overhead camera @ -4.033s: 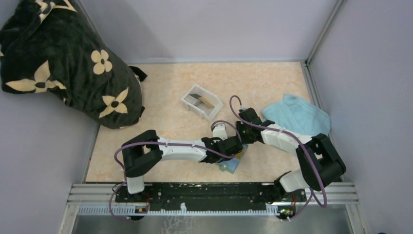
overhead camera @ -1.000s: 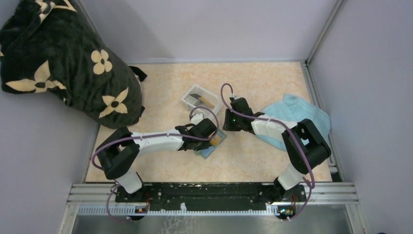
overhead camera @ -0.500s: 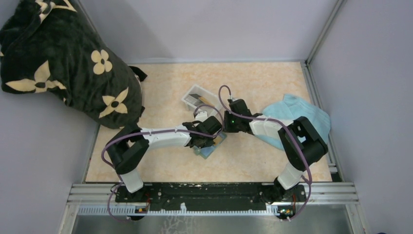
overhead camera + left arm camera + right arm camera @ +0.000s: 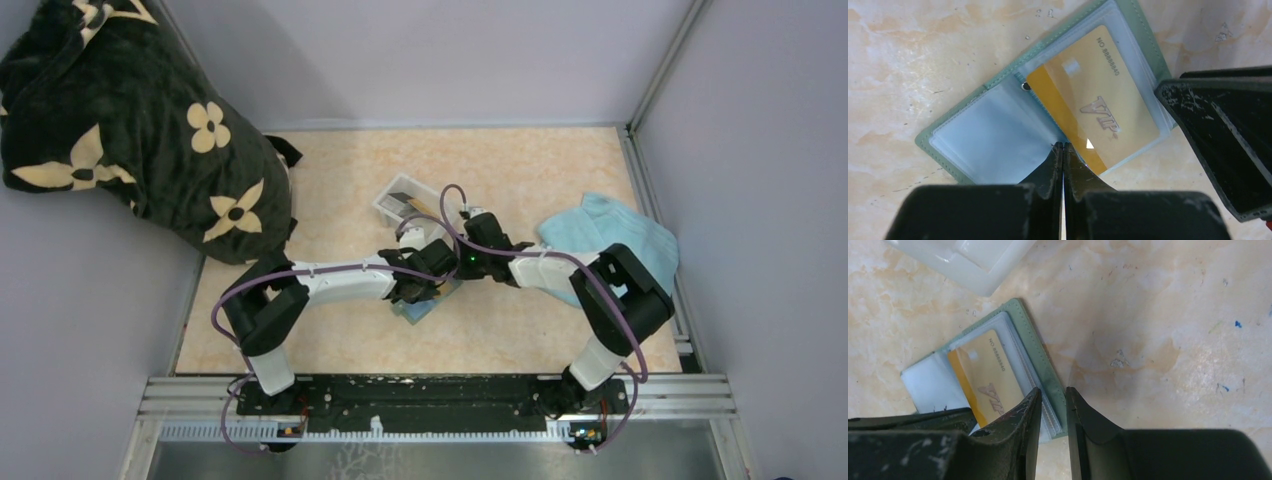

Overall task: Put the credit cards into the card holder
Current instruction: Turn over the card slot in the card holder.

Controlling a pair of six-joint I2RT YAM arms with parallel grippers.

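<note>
**A:** Where's the holder [image 4: 993, 125]?
**B:** Lying open mid-table, just nearer than the tray [image 4: 963, 260]. A gold card [image 4: 1098, 110] sits in its right half.
**A:** Left gripper [image 4: 1063, 150]?
**B:** Fingers pressed together, tips at the card's edge.
**A:** Right gripper [image 4: 1053, 397]?
**B:** Fingers a sliver apart over the holder's green rim.

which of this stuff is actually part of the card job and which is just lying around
Part of the job:
card holder, lying open on the table
gold VIP card, in its slot
more cards, in the white tray

Lying about:
light blue towel
black floral cloth
</note>
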